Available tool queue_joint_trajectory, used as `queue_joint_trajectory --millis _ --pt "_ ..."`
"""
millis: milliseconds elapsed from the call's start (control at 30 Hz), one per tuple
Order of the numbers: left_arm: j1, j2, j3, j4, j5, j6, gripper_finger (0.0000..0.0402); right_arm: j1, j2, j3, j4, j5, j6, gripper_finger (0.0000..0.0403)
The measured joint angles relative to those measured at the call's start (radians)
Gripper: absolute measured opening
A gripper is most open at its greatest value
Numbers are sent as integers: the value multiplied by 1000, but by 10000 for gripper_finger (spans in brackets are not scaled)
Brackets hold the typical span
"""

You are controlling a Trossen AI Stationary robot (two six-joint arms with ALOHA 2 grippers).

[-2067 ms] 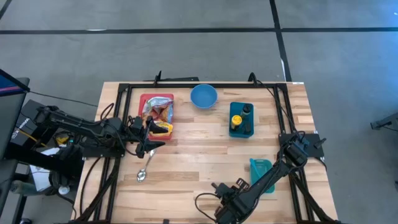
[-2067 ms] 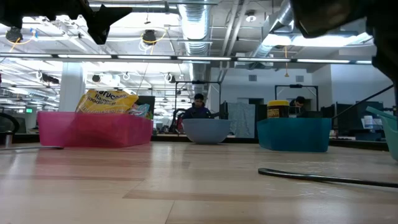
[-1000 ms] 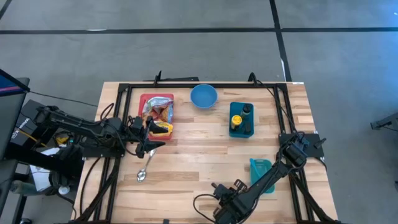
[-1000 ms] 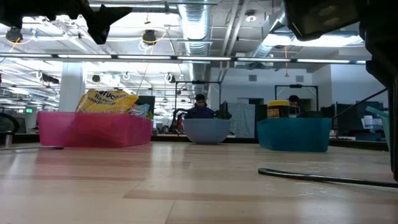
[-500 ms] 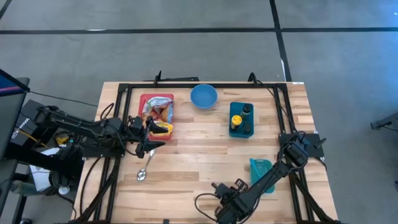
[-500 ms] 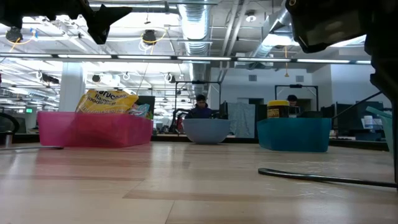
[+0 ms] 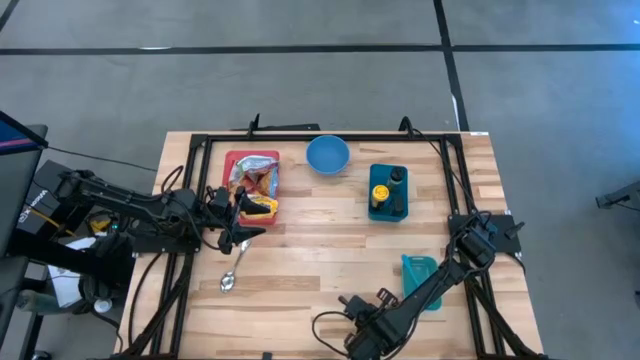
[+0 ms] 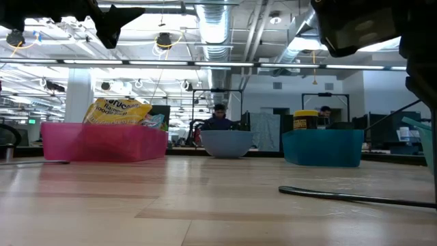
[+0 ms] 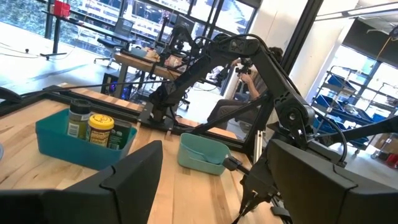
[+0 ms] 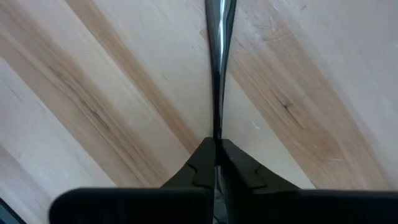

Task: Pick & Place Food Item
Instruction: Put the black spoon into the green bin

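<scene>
1. The right tool [image 10: 216,145], low at the 6 o'clock edge of the pale wooden surface [image 7: 320,250], has just gone from part-spread to pressed together. Its fingers now pinch a thin dark strip [image 10: 217,62] that lies flat on the wood.
2. In the low view the near end of that strip [image 8: 355,197] sits a little further left than a moment ago, so the closing evidently nudged it.
3. The left tool [image 7: 240,215] has not moved. It hangs spread wide at 9 o'clock, just beside the pink rectangular plastic tray [image 7: 229,165].
4. The food, crinkled snack bags [image 7: 252,178], lies untouched in that tray at 11 o'clock.
5. Judgement: the fresh grip is on something that is not food and sits well apart from the tray, so the pick itself has not begun.
</scene>
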Motion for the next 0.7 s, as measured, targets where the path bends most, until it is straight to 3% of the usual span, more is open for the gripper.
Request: queue_joint_trajectory --millis 700 --pt "0 0 0 0 0 0 286 0 1 -2 2 16 -5 3"
